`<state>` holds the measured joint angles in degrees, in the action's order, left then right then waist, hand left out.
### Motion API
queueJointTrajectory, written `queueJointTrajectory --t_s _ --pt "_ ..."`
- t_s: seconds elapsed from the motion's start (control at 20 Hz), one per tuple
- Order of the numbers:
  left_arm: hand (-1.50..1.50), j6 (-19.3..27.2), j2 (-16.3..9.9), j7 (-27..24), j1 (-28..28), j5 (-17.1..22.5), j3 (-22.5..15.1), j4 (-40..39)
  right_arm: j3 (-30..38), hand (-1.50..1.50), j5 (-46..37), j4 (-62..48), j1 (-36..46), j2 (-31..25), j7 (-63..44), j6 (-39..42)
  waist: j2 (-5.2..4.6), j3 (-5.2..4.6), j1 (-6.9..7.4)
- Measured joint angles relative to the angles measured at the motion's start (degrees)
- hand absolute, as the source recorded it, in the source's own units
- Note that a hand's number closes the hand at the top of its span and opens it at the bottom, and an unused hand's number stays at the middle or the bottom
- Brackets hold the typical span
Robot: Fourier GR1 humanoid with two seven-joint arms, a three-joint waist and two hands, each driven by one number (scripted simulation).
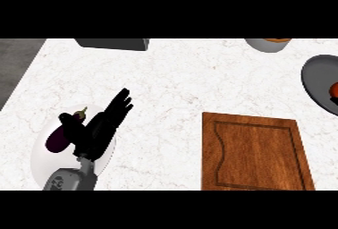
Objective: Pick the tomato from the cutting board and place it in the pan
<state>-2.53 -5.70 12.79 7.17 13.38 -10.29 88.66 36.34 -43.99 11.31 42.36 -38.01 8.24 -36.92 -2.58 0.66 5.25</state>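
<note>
Cutting board point(254, 152) is lying bare; tomato point(334, 91) is sitting in pan point(315, 76). Left robot hand point(102, 126) is resting, fingers straight; task appears done.

The pan point(317, 80) is cut by the right edge; of the tomato point(334, 91) only a sliver is seen. The eggplant point(61, 136) and plate point(46, 156) are partly hidden by the left hand point(99, 127). A bowl point(267, 44) and a grey object point(112, 43) are cropped at the top.
</note>
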Motion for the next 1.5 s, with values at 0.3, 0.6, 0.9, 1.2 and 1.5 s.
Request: queueJointTrajectory --t_s 0.3,0.6,0.9,1.2,1.5 --pt "0.0 0.08 0.03 -0.1 -0.7 0.04 0.16 0.05 7.29 -1.5 8.6 2.56 1.37 1.6 8.93 3.52 0.46 0.17 -0.94" --pt "0.0 0.24 -0.09 -0.04 -1.51 0.05 0.4 0.62 14.84 -1.5 17.39 2.55 0.46 -0.49 15.4 12.96 0.74 0.09 -1.83" --pt "0.0 -0.07 -0.43 -1.26 -2.35 -0.26 0.9 -0.23 18.11 -1.5 21.73 0.31 -4.46 -2.76 21.32 25.86 0.89 -0.02 -2.67" --pt "0.0 0.23 -0.46 -0.41 -1.93 0.12 1.66 0.16 19.33 -1.5 23.97 -1.12 -9.59 -5.4 26.33 37.8 1.26 -0.1 -3.12" --pt "0.0 0.19 -0.14 -0.89 -1.76 -0.14 2.04 -1.38 19.21 -1.5 24.91 -1.34 -13.44 -7.21 29.89 45.04 1.53 -0.2 -3.46"
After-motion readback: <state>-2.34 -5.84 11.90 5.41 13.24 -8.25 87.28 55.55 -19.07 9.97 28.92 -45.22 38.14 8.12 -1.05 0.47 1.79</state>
